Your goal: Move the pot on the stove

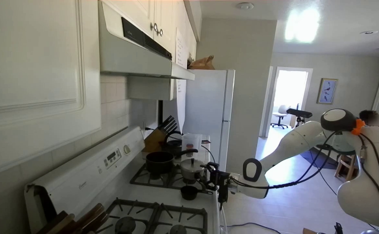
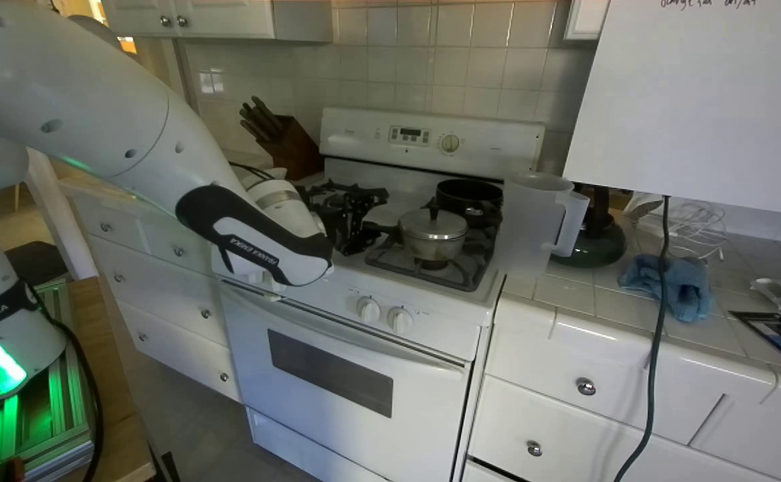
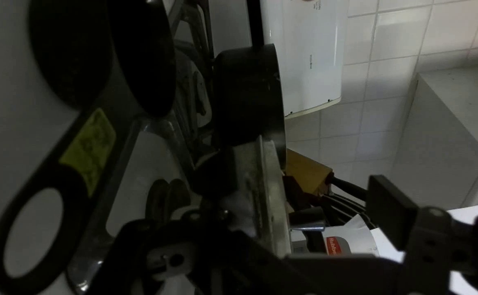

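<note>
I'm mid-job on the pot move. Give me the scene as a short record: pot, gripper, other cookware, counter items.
Task item: small round silvery metal pot, upright on the white stove, lid on
Arm tool: black two-finger gripper, open beside the pot; whether it touches cannot be told
Large cookware: wide round black pan, behind the pot on the stove
Small cookware: small black saucepan with a yellow handle label
White tiled counter: translucent plastic pitcher, crumpled blue cloth

Glare whitens the ceiling [image 1: 302,26] and a doorway [image 1: 290,86] beyond the stove [image 1: 158,195]. A green light [image 2: 3,367] glows left of it in an exterior view. The wrist view is dim, its nearest pan [image 3: 83,57] blurred.
</note>
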You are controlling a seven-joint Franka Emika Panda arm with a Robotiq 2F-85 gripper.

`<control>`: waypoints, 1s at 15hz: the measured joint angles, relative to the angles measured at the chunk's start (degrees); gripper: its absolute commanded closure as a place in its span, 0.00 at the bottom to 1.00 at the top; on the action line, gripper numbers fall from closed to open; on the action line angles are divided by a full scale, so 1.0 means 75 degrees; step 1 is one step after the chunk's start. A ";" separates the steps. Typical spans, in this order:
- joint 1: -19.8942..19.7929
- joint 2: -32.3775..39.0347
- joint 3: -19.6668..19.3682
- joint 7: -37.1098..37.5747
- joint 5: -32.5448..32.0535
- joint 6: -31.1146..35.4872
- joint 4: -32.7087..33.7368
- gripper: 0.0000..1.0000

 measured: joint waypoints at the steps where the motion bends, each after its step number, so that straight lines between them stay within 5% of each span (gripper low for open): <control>1: -0.0060 0.0000 0.0038 0.0004 0.0000 0.0036 -0.0025 0.00; 7: -0.0913 -0.0233 0.0364 0.0100 0.0000 0.0401 -0.0501 0.00; 10: -0.1097 -0.1168 0.0208 0.0605 -0.0001 0.0412 -0.0875 0.00; 15: -0.1283 -0.2887 0.0684 0.0921 -0.0009 0.0747 -0.1303 0.00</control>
